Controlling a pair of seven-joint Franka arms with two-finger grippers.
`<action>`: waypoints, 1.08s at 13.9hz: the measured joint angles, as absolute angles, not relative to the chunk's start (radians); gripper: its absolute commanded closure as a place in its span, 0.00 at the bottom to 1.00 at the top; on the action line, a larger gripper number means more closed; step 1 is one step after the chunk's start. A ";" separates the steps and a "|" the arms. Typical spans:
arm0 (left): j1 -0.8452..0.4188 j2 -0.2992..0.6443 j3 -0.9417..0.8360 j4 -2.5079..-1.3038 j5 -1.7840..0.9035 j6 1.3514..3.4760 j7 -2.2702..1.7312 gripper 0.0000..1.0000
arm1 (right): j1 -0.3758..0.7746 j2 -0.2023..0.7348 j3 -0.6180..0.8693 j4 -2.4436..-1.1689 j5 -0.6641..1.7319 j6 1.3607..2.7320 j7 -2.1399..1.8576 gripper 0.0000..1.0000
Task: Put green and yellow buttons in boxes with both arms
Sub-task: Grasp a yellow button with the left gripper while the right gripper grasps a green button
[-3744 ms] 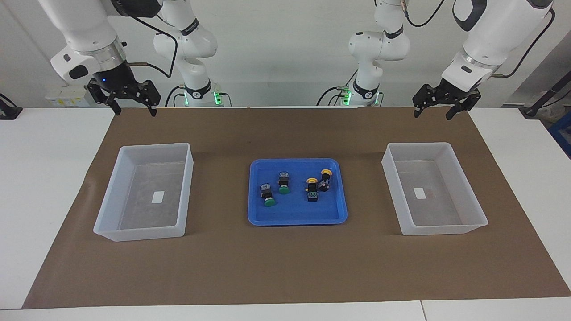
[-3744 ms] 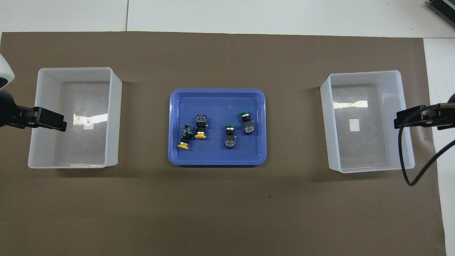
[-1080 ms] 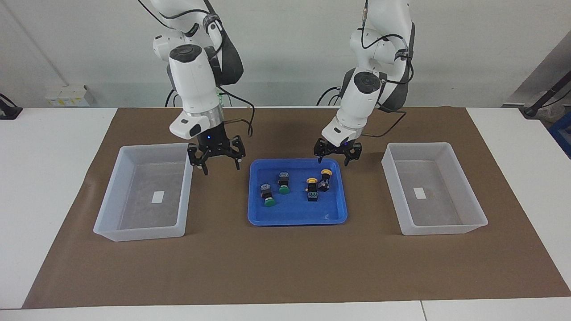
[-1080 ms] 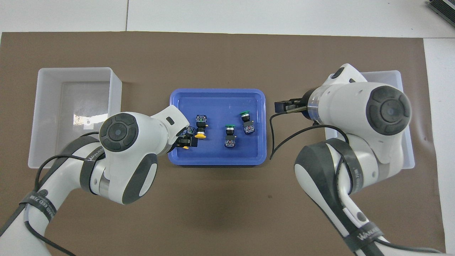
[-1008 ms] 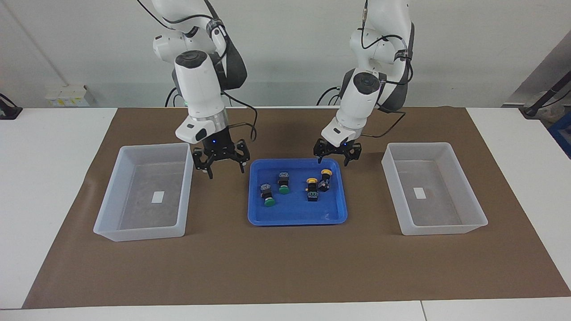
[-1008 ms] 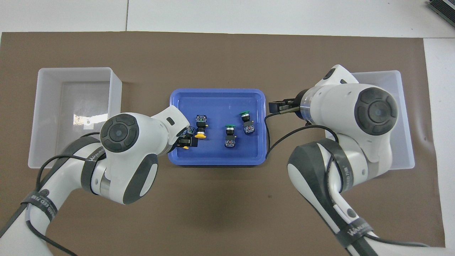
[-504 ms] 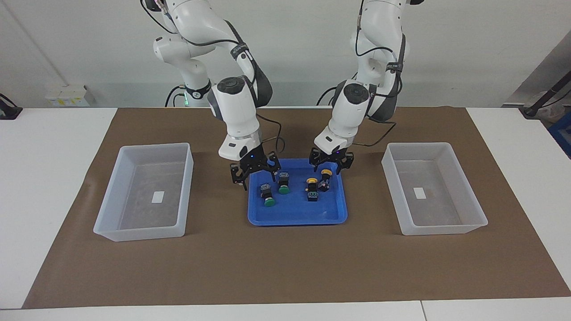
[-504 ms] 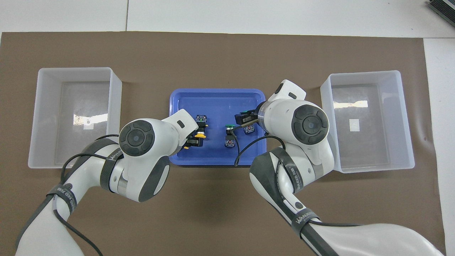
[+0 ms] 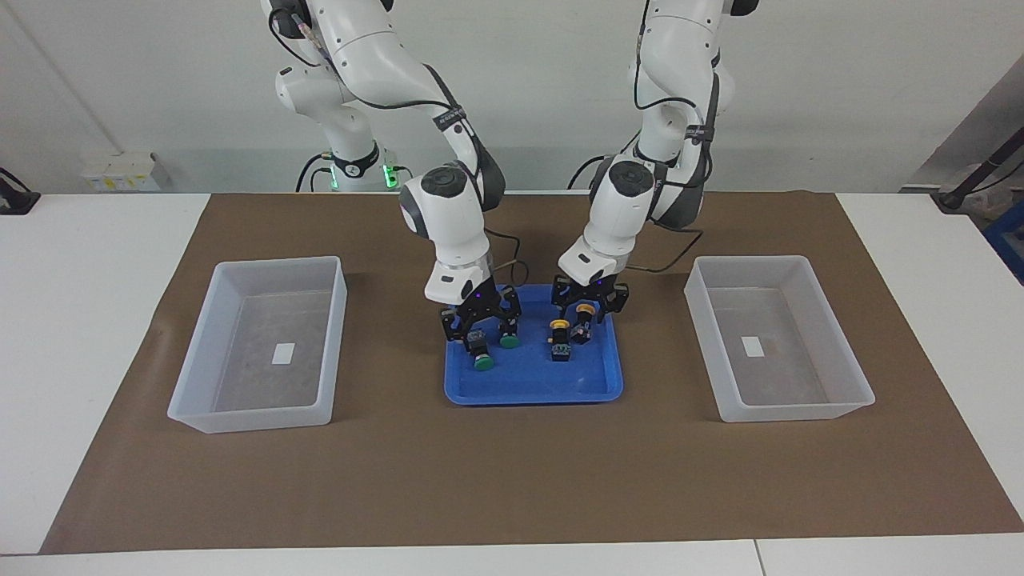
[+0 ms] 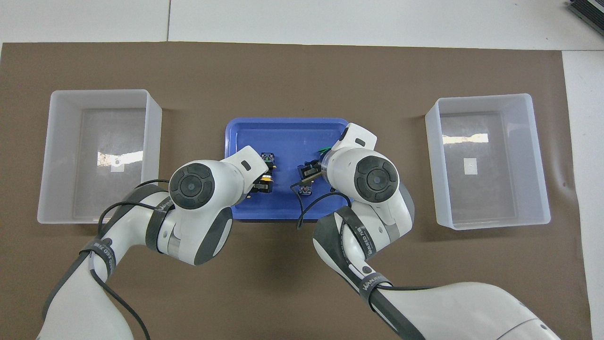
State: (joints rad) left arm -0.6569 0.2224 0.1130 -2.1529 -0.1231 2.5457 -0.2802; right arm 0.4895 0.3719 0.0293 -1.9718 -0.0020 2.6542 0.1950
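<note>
Four buttons lie in the blue tray [image 9: 532, 394] at mid-table. The two green buttons [image 9: 482, 362] [image 9: 510, 342] lie toward the right arm's end. The two yellow buttons [image 9: 559, 324] [image 9: 586, 308] lie toward the left arm's end. My right gripper [image 9: 480, 326] is open, low in the tray, straddling the green buttons' black bodies. My left gripper [image 9: 588, 304] is open, just over the yellow button nearest the left arm's end. In the overhead view the arms hide most buttons; one yellow cap [image 10: 266, 179] and one green cap [image 10: 322, 151] show.
Two translucent white boxes stand on the brown mat, one toward the right arm's end [image 9: 248, 416] and one toward the left arm's end [image 9: 792, 412]. Each holds only a small white label. White table surrounds the mat.
Both arms have swung in from the table's ends and come down over the tray. In the last half second both open grippers dropped lower, the right one onto the green buttons. No button has moved.
</note>
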 measured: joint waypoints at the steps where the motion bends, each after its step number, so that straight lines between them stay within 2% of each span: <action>1: -0.662 0.233 0.113 -2.153 -0.123 2.556 -0.280 0.32 | 0.490 0.374 0.029 -1.979 -0.002 2.659 0.200 0.16; 2: -0.665 0.241 0.113 -2.153 -0.123 2.561 -0.280 0.39 | 0.490 0.373 0.027 -1.981 -0.002 2.662 0.210 0.16; 3: -0.666 0.245 0.113 -2.153 -0.123 2.562 -0.280 0.51 | 0.490 0.371 0.025 -1.981 -0.002 2.662 0.216 0.16; 5: -0.666 0.246 0.113 -2.153 -0.123 2.562 -0.280 0.81 | 0.489 0.364 0.019 -1.981 -0.002 2.662 0.221 0.17; 6: -0.666 0.246 0.114 -2.153 -0.123 2.562 -0.280 0.93 | 0.489 0.361 0.017 -1.981 -0.002 2.662 0.221 0.17; 7: -0.666 0.246 0.114 -2.152 -0.123 2.562 -0.280 1.00 | 0.488 0.360 0.017 -1.981 -0.002 2.662 0.221 0.19; 11: -0.666 0.246 0.118 -2.139 -0.123 2.550 -0.279 1.00 | 0.488 0.359 0.017 -1.987 -0.002 2.662 0.221 0.27; 15: -0.658 0.234 0.130 -2.042 -0.123 2.409 -0.279 1.00 | 0.488 0.360 0.016 -2.003 -0.002 2.662 0.222 0.30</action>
State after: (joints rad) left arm -0.6581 0.2342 0.1302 -2.0422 -0.1231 2.4092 -0.2786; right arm 0.4876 0.3595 0.0160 -2.0032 -0.0020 2.6623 0.2218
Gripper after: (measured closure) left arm 0.674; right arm 0.282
